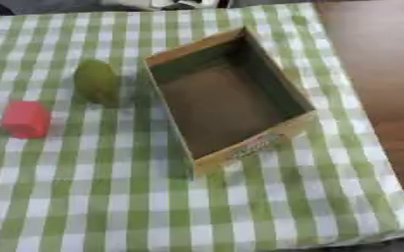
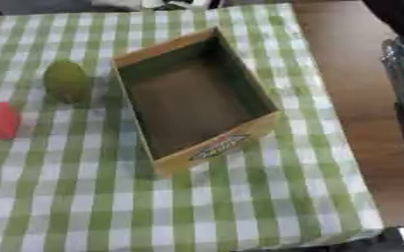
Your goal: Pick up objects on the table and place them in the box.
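Open box (image 1: 227, 96) sits beside green fruit (image 1: 96, 81) and red block (image 1: 25, 119) on checked cloth (image 1: 111, 197); hands unseen

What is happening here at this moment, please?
Nothing is being handled right now, and neither robot hand shows in the views. An open cardboard box sits empty on the green checked tablecloth. To its left lie a green rounded object and a red block, both outside the box and waiting to be picked up.
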Controlling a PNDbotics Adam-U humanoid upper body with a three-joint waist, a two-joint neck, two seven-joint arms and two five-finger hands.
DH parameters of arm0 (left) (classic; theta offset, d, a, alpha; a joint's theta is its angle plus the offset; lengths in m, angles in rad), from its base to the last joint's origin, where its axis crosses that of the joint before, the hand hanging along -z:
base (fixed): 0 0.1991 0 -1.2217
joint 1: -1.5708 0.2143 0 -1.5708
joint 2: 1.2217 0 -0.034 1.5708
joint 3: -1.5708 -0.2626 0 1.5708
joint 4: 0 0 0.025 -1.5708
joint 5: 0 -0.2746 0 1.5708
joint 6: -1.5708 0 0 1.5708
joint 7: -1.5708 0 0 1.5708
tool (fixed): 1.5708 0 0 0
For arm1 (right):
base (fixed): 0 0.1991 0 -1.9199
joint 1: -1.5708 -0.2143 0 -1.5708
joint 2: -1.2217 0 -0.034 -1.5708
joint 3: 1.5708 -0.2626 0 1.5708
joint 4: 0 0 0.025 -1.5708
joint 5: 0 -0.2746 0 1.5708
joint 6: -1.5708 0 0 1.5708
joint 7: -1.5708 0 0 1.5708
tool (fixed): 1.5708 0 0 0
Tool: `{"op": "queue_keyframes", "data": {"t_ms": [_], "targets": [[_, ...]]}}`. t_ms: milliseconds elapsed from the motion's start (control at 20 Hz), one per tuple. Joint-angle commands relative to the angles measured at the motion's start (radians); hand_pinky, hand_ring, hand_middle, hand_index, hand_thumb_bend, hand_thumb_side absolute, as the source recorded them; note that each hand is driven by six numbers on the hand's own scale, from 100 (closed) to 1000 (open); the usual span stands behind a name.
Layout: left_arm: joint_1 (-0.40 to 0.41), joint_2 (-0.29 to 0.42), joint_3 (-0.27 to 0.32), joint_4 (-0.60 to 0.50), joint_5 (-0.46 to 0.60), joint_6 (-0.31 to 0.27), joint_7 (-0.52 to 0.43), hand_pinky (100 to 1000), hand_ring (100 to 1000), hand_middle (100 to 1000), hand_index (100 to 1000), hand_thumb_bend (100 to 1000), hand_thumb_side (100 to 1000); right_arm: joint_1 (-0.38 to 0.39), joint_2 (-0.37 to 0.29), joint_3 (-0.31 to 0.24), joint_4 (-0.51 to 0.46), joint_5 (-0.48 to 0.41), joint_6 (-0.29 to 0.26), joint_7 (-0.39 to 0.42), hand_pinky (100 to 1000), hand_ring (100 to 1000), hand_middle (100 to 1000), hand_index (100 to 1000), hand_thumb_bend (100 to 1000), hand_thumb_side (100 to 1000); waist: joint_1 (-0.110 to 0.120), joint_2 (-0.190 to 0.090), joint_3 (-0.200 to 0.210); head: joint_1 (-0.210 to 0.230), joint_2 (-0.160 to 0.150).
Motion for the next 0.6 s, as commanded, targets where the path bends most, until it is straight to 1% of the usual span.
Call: {"op": "queue_keyframes", "data": {"t_ms": [50,100,150,200,300,400,500,550,600], "targets": [[-0.033,0.132,-0.003,-0.019,0.001,0.203,-0.101,698,704,756,874,100,553,-0.009,-0.038,-0.006,-0.015,0.007,0.002,0.002,858,576,521,794,100,251,0.004,-0.015,0.0,0.0,-0.009],[-0.038,0.169,-0.014,-0.02,-0.001,0.259,-0.155,728,731,783,892,100,580,-0.01,-0.04,-0.004,-0.015,0.007,0.002,0.003,858,575,520,793,100,250,0.006,-0.014,-0.001,0.0,-0.009],[-0.047,0.201,-0.022,-0.02,-0.001,0.307,-0.213,743,742,791,895,100,588,-0.011,-0.041,-0.003,-0.015,0.007,0.001,0.004,858,573,520,793,100,245,0.007,-0.014,-0.001,-0.001,-0.009],[-0.057,0.23,-0.03,-0.02,-0.001,0.346,-0.273,761,754,798,899,100,607,-0.012,-0.043,-0.002,-0.015,0.006,0.001,0.005,858,572,520,793,100,241,0.008,-0.014,-0.002,-0.001,-0.008],[-0.083,0.281,-0.042,-0.011,-0.008,0.401,-0.394,782,770,806,899,100,559,-0.013,-0.046,0.0,-0.015,0.006,0.0,0.007,857,569,519,793,100,241,0.009,-0.014,-0.003,-0.003,-0.007],[-0.115,0.323,-0.057,0.019,-0.023,0.423,-0.499,818,797,823,910,100,515,-0.014,-0.048,0.002,-0.015,0.005,-0.001,0.01,857,567,518,793,100,242,0.011,-0.013,-0.006,-0.003,-0.005],[-0.156,0.355,-0.076,0.07,-0.05,0.424,-0.613,846,818,834,914,100,424,-0.017,-0.05,0.005,-0.015,0.004,-0.002,0.013,857,565,517,793,100,244,0.012,-0.011,-0.009,-0.002,-0.005],[-0.177,0.368,-0.086,0.099,-0.068,0.421,-0.665,858,827,841,918,125,414,-0.018,-0.051,0.007,-0.015,0.003,-0.002,0.015,857,565,517,793,100,246,0.013,-0.01,-0.01,-0.001,-0.005],[-0.198,0.375,-0.096,0.126,-0.085,0.415,-0.712,872,839,847,921,166,378,-0.02,-0.052,0.008,-0.015,0.002,-0.003,0.016,857,564,516,793,100,249,0.014,-0.009,-0.012,0.0,-0.006]]}}
